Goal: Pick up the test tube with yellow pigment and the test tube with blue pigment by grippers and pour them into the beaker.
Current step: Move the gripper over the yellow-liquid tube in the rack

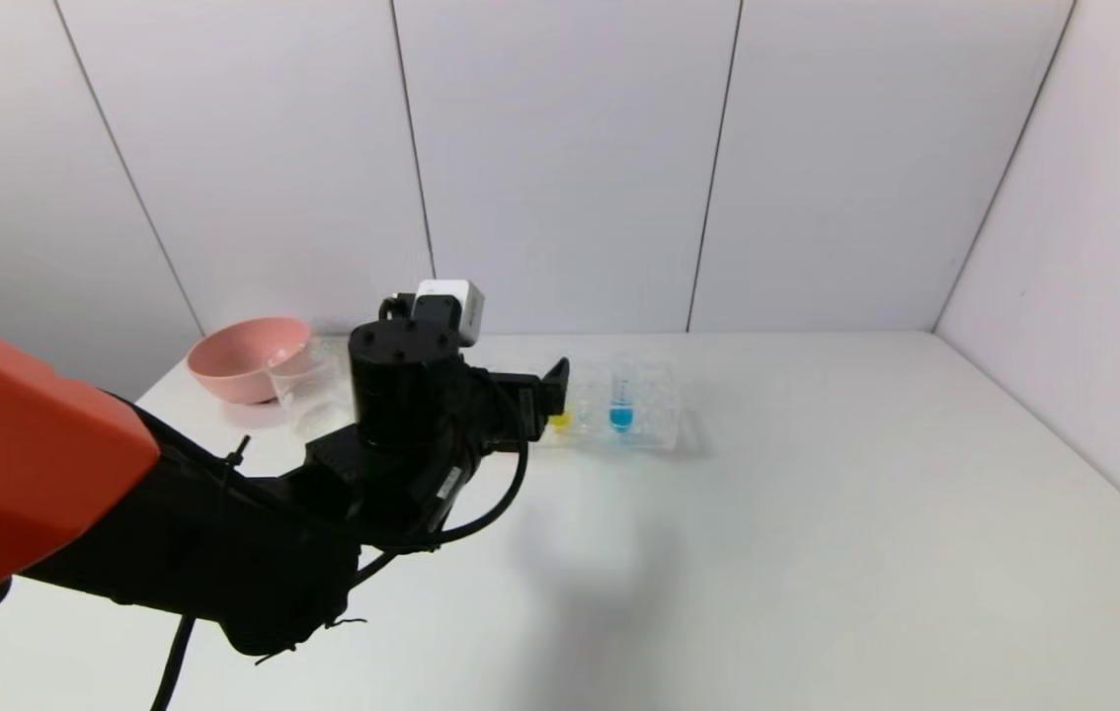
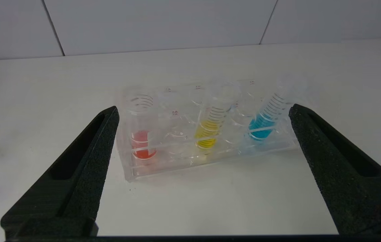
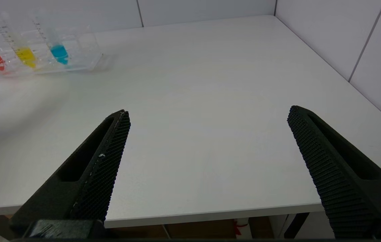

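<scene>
left pincer [image 2: 204,111] gapes before the racked yellow tube [image 2: 209,129].

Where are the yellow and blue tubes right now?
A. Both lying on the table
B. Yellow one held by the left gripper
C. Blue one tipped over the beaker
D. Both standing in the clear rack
D: the test tube with yellow pigment and the test tube with blue pigment both stand in the clear rack, with the open left gripper just short of it.
</scene>
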`<action>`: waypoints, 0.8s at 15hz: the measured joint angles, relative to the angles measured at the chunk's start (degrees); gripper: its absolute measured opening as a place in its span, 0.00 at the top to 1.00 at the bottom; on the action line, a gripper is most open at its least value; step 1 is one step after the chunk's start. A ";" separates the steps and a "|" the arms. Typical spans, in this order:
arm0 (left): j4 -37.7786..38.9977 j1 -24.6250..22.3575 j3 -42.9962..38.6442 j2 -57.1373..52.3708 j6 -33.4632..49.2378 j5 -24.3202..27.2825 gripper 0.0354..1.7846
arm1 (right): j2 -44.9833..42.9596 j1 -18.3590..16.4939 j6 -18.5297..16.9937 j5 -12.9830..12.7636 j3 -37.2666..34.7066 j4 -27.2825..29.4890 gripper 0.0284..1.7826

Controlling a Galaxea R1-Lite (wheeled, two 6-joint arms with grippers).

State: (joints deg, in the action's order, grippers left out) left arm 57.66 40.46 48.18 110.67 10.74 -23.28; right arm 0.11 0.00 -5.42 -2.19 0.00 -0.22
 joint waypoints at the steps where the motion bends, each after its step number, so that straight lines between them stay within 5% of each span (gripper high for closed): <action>1: 0.16 0.72 0.11 1.02 -0.02 -0.67 0.01 | 0.00 0.00 0.00 0.00 0.00 0.00 0.04; 12: 4.82 2.47 4.63 11.50 -0.90 -5.60 0.01 | 0.00 0.00 0.00 0.00 0.00 0.00 0.04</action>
State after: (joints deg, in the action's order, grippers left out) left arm 62.48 42.94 52.81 122.16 9.84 -28.88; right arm 0.11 0.00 -5.42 -2.19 0.00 -0.22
